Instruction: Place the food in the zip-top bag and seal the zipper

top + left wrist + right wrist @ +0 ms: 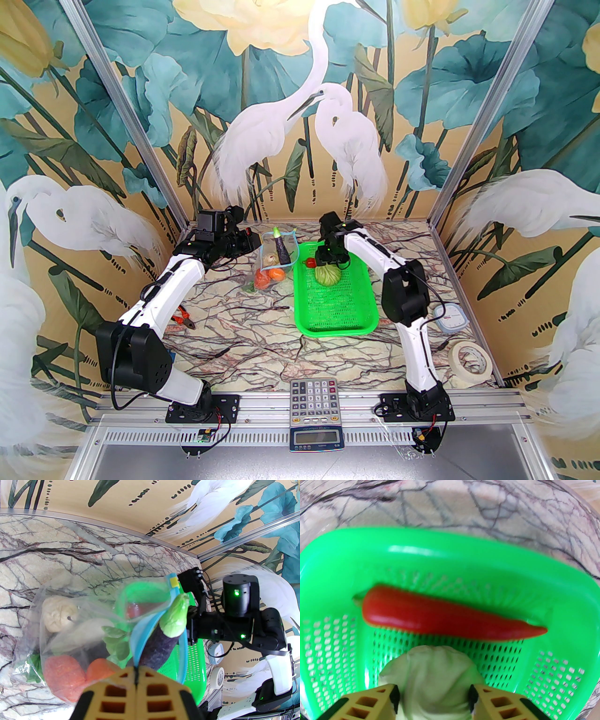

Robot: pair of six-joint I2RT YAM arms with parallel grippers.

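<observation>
The zip-top bag [70,620] is made of thin, clear, crinkly plastic. The basket [450,557] is made of shiny green plastic with small holes. The red chili [440,618] is seen as smooth and glossy, the cabbage [433,679] as dull and wrinkled. The table [262,337] is patterned like smooth marble.

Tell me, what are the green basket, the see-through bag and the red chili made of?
The basket looks like hard plastic: it is bright green and shiny, with neat rows of moulded little holes. The bag looks like thin, soft, clear plastic: it crinkles and you can see right through it. The chili is probably smooth toy plastic or rubber, glossy with light streaks. It's hard to say which.
</observation>
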